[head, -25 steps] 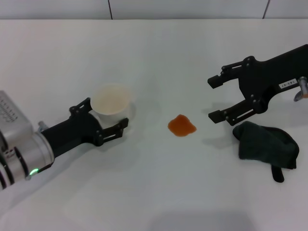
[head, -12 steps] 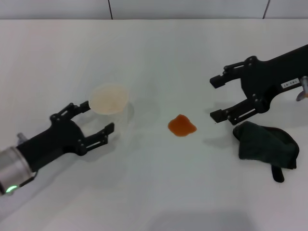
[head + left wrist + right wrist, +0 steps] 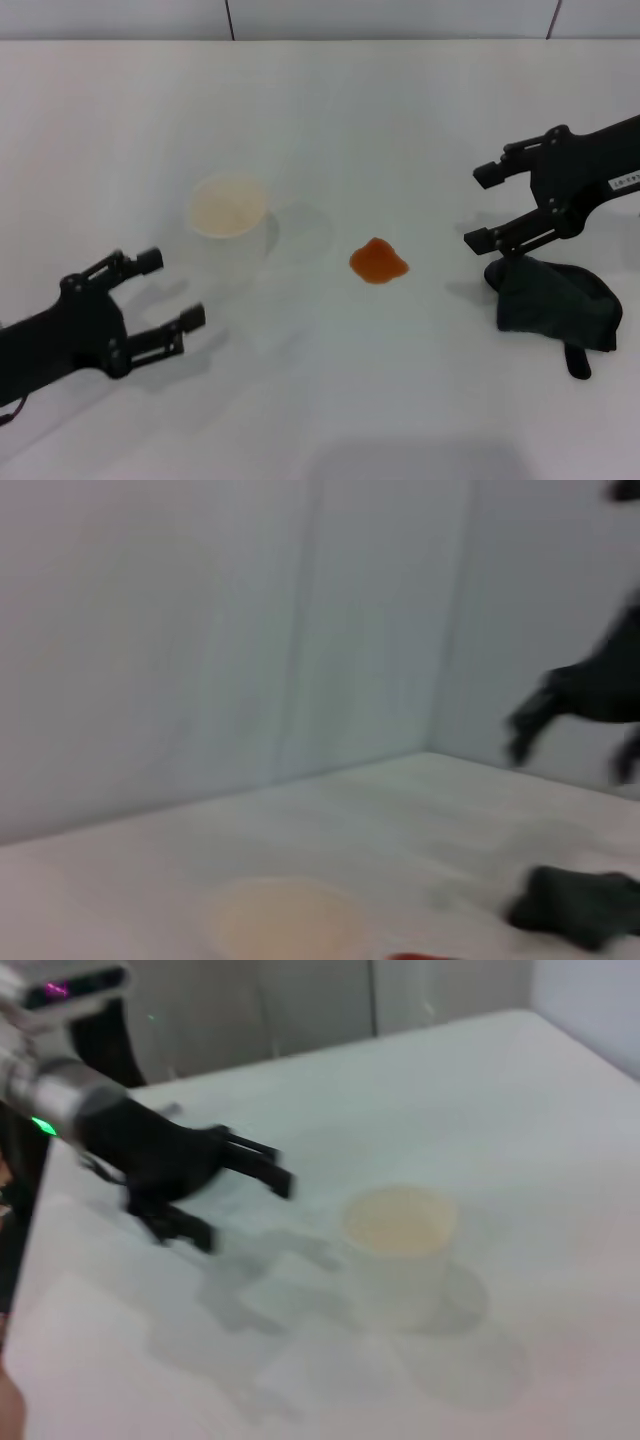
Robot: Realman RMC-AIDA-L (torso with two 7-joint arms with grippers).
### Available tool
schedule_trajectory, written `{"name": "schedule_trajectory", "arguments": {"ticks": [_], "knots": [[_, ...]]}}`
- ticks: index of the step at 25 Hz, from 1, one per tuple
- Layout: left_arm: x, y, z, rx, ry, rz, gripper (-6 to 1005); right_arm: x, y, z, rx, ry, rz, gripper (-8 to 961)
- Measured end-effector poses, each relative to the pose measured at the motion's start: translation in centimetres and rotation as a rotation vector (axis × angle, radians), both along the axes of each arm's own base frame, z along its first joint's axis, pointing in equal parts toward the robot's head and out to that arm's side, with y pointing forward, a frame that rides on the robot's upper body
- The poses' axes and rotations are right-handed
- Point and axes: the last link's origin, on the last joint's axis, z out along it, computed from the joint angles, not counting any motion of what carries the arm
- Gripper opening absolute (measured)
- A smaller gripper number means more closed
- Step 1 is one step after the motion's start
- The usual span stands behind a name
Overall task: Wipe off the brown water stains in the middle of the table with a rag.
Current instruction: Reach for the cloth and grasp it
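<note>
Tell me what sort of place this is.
Probably a robot test bench: a bare white table against plain wall panels, with only a paper cup, a rag and a staged brown stain.

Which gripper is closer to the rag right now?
Right. The right gripper hovers open just above the rag; the left gripper, also open, is across the table, beyond the cup.

We see plain white table point(image 3: 400, 120), orange-brown stain point(image 3: 377, 262), dark grey-green, near-black rag point(image 3: 555, 305), cream-white paper cup point(image 3: 229, 215), both grippers black point(image 3: 163, 290) point(image 3: 483, 206).
</note>
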Motion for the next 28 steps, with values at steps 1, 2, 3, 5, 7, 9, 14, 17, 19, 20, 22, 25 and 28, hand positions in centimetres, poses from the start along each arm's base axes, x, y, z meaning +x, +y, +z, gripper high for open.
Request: {"name": "schedule_trajectory", "arguments": {"ticks": [1,2,3,5,7,9,14,17,19,20,22,25,28], "knots": [[0.2,-0.1,0.3,-0.031,0.004,-0.014,893,0.2,0.2,-0.1,0.008,-0.026,-0.030,814],[0.5,0.0,0.7,-0.064,0.014,-0.035,894,0.3,0.4,-0.3,0.015,-0.050,-0.056,812],[0.7,0.0,1.0,-0.096,0.024,-0.046,894,0.4,0.5,-0.4,0.022,-0.080,-0.079,810],[1.6,0.4,1.8,-0.186,0.067,-0.081,894,0.3,0.8,-0.8,0.040,-0.149,-0.123,807],[2.6,1.0,2.4,-0.249,0.118,-0.112,894,0.2,0.9,-1.3,0.055,-0.213,-0.147,803],[3.6,1.3,3.0,-0.304,0.154,-0.140,894,-0.1,0.7,-1.6,0.065,-0.265,-0.169,799],[6.2,2.1,4.7,-0.390,0.218,-0.227,894,-0.3,0.1,-2.1,0.081,-0.366,-0.236,790],[7.5,2.5,5.4,-0.421,0.281,-0.258,893,0.0,-0.1,-2.3,0.092,-0.421,-0.268,785],[8.4,2.6,5.4,-0.440,0.322,-0.275,893,0.2,-0.3,-2.6,0.083,-0.432,-0.277,781],[8.8,2.6,5.2,-0.452,0.339,-0.282,893,0.4,-0.4,-2.7,0.078,-0.435,-0.282,779],[9.4,2.5,4.8,-0.475,0.369,-0.295,893,0.9,-0.3,-3.2,0.071,-0.437,-0.297,775],[9.9,2.6,3.9,-0.509,0.399,-0.302,893,1.3,0.0,-3.7,0.072,-0.436,-0.311,770],[10.1,2.8,3.1,-0.529,0.421,-0.304,893,1.6,0.4,-4.4,0.064,-0.441,-0.316,745]]}}
